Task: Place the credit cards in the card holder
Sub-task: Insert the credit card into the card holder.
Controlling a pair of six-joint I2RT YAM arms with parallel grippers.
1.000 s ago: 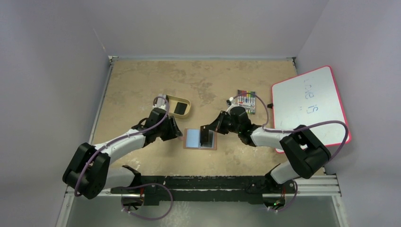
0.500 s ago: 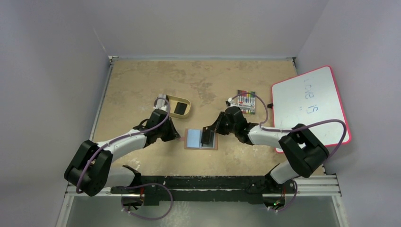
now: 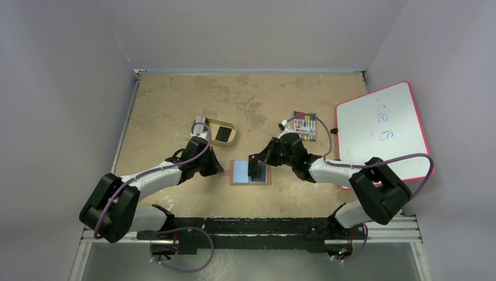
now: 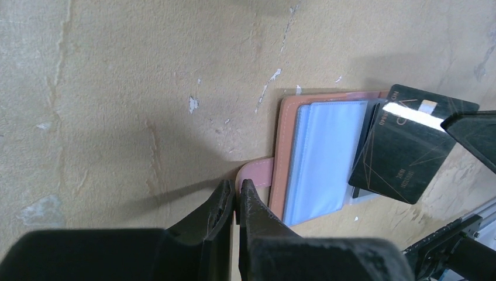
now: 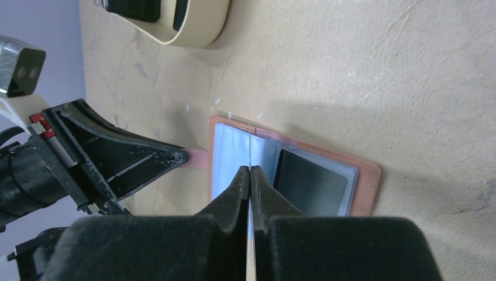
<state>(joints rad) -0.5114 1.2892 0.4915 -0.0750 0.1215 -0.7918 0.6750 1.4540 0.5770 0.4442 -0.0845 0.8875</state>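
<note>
The card holder (image 4: 320, 158) lies open and flat on the counter (image 4: 146, 88), blue-grey inside facing up, with its pink snap tab (image 4: 257, 173) reaching out toward the left claw (image 4: 235, 199). A second ago that claw stood about half open beside the tab; now its two fingers are drawn together, with only a sliver between them, pinching the tab's end. This looks like a hold to pin the holder in place while a card goes in. The holder's body sits just beyond the left claw's tips, to their far right in the wrist view. The right claw (image 5: 250, 175) is closed tight on a black card (image 4: 398, 152), held on edge and tilted. The card's lower edge is at the holder's middle fold, directly ahead of that claw's tips; whether it has entered a pocket cannot be told. One dark card (image 5: 310, 182) already sits in a pocket just on the near side of the right claw's tips. More dark cards (image 5: 131, 7) wait in a tan tray (image 5: 199, 32), well beyond both claws.
</note>
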